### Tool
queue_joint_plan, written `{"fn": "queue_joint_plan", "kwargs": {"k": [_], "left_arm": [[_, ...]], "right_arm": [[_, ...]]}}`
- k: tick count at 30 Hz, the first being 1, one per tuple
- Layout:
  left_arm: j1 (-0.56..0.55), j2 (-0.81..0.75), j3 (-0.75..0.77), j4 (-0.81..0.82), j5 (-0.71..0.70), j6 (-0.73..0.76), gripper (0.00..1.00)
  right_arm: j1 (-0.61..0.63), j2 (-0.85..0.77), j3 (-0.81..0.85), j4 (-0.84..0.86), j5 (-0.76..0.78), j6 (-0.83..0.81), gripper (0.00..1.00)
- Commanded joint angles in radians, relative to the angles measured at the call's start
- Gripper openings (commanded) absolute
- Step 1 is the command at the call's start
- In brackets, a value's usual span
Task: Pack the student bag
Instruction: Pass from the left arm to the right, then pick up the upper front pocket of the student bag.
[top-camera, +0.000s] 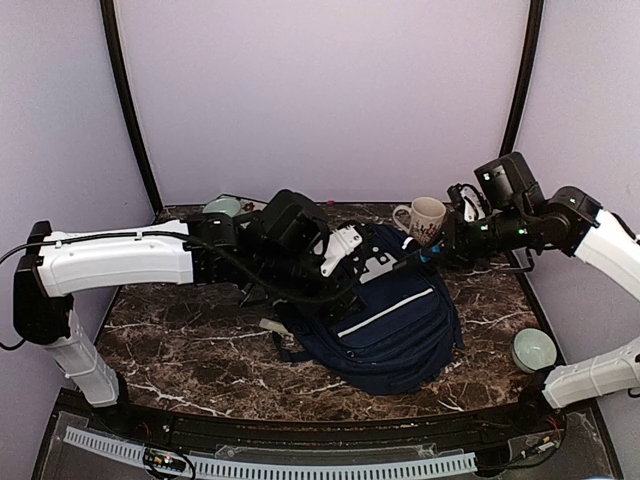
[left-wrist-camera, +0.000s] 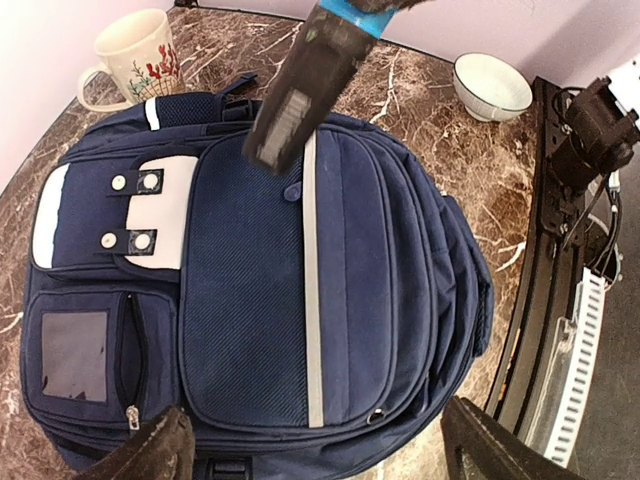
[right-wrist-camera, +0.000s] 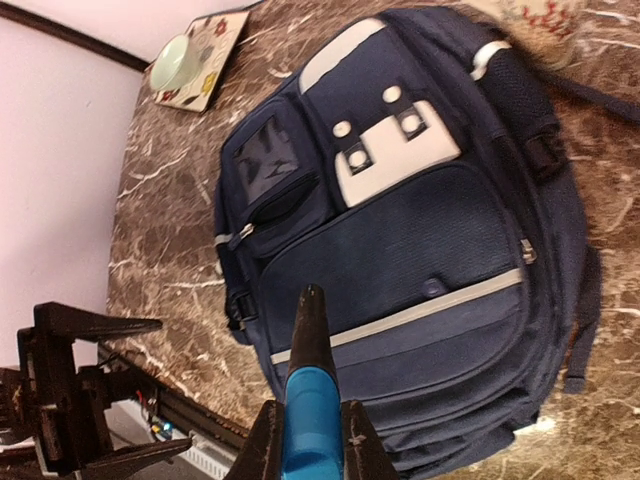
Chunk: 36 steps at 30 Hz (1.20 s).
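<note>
Student bag (left-wrist-camera: 250, 300): navy blue, pale diagonal stripe, white patches, navy tabs with pale studs.
Table (top-camera: 180, 350): dark brown marble, white veins.
Mug (left-wrist-camera: 135, 55): cream, red print.
Bowl (top-camera: 533, 350): pale green.
Pen (right-wrist-camera: 310, 400): blue, black tip.

Plain lilac walls (top-camera: 320, 90) are enclosing a marble-patterned table (top-camera: 190, 350), a slotted cable duct (top-camera: 300, 468) running along the frame's bottom: probably a robotics lab.

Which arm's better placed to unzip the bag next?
Left, probably: the left gripper hangs open and empty over the bag; the right gripper is shut on a marker.
</note>
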Motion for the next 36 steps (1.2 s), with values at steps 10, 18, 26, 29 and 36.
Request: {"fn": "queue_joint_plan", "kwargs": {"k": [10, 18, 26, 29, 36], "left_arm": [[-0.044, 0.357, 0.42, -0.192, -0.117, -0.008, 0.77], [-0.079, 0.514, 0.526, -0.162, -0.157, 0.043, 0.77], [-0.094, 0.642, 0.612, -0.207, -0.225, 0.026, 0.67], [-0.096, 0.651, 0.618, -0.217, -0.304, 0.018, 0.57], [-0.097, 0.646, 0.631, -0.282, -0.495, 0.007, 0.16]], "right_arm": [[-0.08, -0.206, 0.005, -0.158, 0.425, -0.018, 0.0], [-0.086, -0.27, -0.033, -0.162, 0.446, 0.012, 0.0], [-0.088, -0.303, -0.066, -0.154, 0.417, 0.013, 0.0], [-0.088, -0.307, -0.073, -0.141, 0.405, 0.011, 0.0], [-0.088, -0.304, -0.073, -0.122, 0.385, 0.013, 0.0]]}}
